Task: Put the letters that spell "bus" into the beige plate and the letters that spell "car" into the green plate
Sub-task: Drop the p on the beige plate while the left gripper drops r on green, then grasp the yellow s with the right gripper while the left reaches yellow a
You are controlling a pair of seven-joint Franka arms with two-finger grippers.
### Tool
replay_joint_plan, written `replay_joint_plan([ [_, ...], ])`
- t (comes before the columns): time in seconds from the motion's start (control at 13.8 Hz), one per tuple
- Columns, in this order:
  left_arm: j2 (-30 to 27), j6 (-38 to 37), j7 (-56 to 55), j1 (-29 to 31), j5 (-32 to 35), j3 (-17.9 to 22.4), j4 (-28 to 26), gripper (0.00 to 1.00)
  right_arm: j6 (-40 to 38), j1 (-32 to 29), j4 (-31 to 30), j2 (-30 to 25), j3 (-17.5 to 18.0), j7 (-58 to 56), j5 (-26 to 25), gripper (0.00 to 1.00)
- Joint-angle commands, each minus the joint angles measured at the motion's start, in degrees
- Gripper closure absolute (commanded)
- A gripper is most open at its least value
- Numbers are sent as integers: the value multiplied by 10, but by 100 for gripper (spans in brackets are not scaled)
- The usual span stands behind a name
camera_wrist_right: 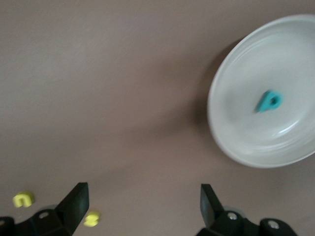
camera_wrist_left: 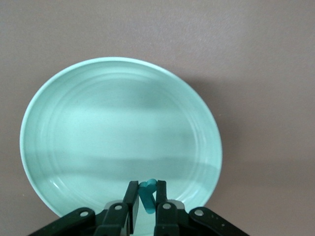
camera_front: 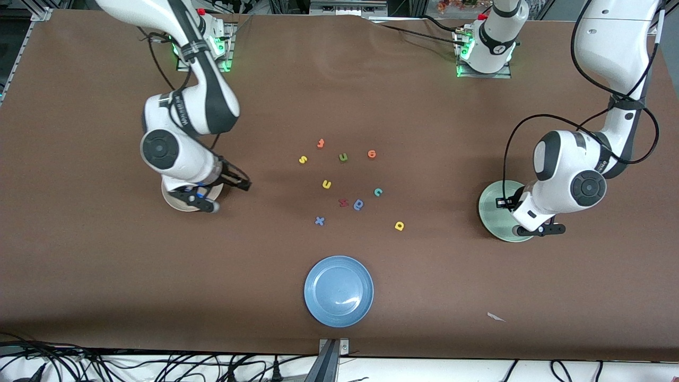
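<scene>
My right gripper hangs open with nothing in it, just off the beige plate. A teal "b" lies in that plate. My left gripper is shut on a teal letter over the rim of the green plate. No letter shows in the green plate. Mid-table lie the yellow "s", yellow "u", teal "c" and yellow "a".
Other letters lie among them: an orange one, a green "u", another orange one, a red one, a blue rounded one and a blue "x". A blue plate sits nearer the camera.
</scene>
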Motion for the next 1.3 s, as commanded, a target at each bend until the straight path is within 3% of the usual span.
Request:
replay_joint_plan([
  [0.0, -2, -6, 25, 1, 18, -6, 2, 0, 23, 17, 9, 23, 26, 20, 21, 0],
  [0.22, -5, -5, -18, -8, 8, -11, 27, 0, 97, 82, -13, 38, 26, 121, 20, 1],
  [0.51, 58, -5, -146, -55, -24, -18, 120, 0, 166, 133, -49, 71, 26, 182, 19, 6],
  [0.8, 110, -3, -297, -104, -30, -18, 191, 0, 186, 158, -57, 90, 26, 208, 19, 23],
  [1.23, 159, 1, -482, -160, -76, -18, 247, 0, 191, 174, -75, 90, 27, 238, 19, 43],
])
